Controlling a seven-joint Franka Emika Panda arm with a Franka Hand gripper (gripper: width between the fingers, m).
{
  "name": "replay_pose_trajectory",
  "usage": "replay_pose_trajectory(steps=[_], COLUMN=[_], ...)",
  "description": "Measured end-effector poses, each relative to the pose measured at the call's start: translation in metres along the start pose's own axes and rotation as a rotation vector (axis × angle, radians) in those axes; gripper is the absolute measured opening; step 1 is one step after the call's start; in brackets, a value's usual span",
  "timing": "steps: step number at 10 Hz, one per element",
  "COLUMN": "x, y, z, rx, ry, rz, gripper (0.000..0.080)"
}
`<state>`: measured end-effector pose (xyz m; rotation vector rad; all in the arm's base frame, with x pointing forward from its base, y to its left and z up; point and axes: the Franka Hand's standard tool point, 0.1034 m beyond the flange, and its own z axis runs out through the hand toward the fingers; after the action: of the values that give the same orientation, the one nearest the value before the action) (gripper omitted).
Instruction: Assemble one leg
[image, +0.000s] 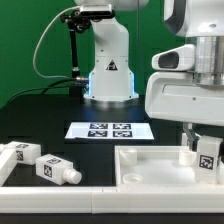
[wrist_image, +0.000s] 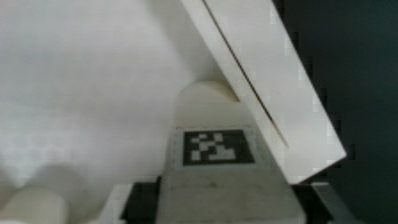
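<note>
My gripper (image: 205, 150) is shut on a white leg (image: 208, 157) with a black-and-white tag and holds it upright over the right inner corner of the large white rimmed panel (image: 150, 160). In the wrist view the leg (wrist_image: 217, 130) stands between the dark fingers (wrist_image: 146, 200) of the gripper (wrist_image: 226, 205), its far end close to the panel's rim (wrist_image: 267, 80). I cannot tell whether the leg touches the panel floor. Two more legs (image: 20, 155) (image: 55, 168) lie on the table at the exterior view's left.
The marker board (image: 110, 129) lies in the middle of the dark table, before the robot base (image: 108, 70). A small white rounded post (image: 190, 152) stands in the panel beside the held leg. It also shows in the wrist view (wrist_image: 36, 205).
</note>
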<state>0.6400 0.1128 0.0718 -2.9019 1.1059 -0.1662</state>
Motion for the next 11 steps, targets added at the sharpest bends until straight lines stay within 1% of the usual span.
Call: replay_pose_trajectory(steps=[3, 5, 6, 7, 8, 9, 10, 11], x=[0.0020, -0.0003, -0.0011, -0.0007, -0.0004, -0.0021, -0.0019, -0.0016], y=[0.0022, 0.0007, -0.0003, -0.0004, 0.0011, 0.0028, 0.0015, 0.0016], z=[-0.0009, -0.0006, -0.0002, -0.0001, 0.0001, 0.0000, 0.0000, 0.0002], rx=[0.008, 0.023, 0.025, 0.024, 0.016, -0.007, -0.001, -0.003], ry=[-0.049, -0.097, -0.105, -0.105, -0.104, -0.101, -0.105, -0.106], rz=[0.451, 0.789, 0.910, 0.973, 0.966, 0.964, 1.051, 1.103], gripper=[0.0284, 0.0285, 0.0285, 0.0285, 0.0285, 0.0285, 0.0285, 0.0285])
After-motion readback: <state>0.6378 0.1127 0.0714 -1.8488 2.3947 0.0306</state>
